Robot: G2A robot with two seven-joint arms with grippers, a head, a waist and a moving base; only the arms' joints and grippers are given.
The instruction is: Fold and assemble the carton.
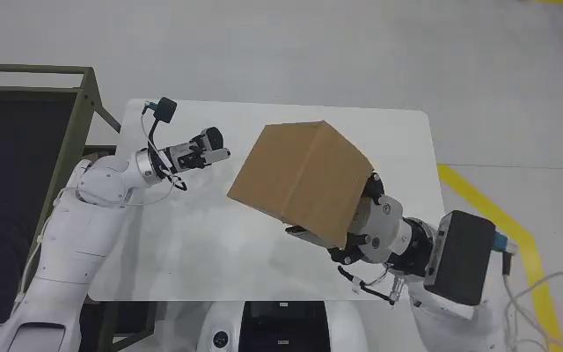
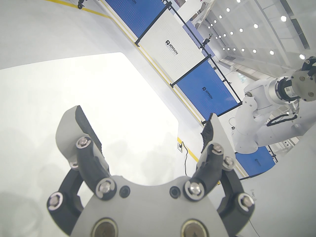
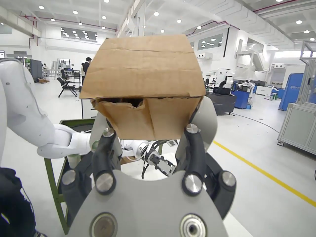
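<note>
The brown carton is held tilted over the middle of the white table. My right gripper comes in from the near right and is shut on the carton's near lower end. In the right wrist view the carton shows two folded-in end flaps with a dark gap above them, and the right gripper has a finger on each side of the flaps. My left gripper hangs over the table's far left part, apart from the carton. Its fingers stand wide open in the left wrist view, with nothing between them.
A dark cart with a green frame stands against the table's left side. A yellow floor line runs past the right side. The near left part of the table is bare.
</note>
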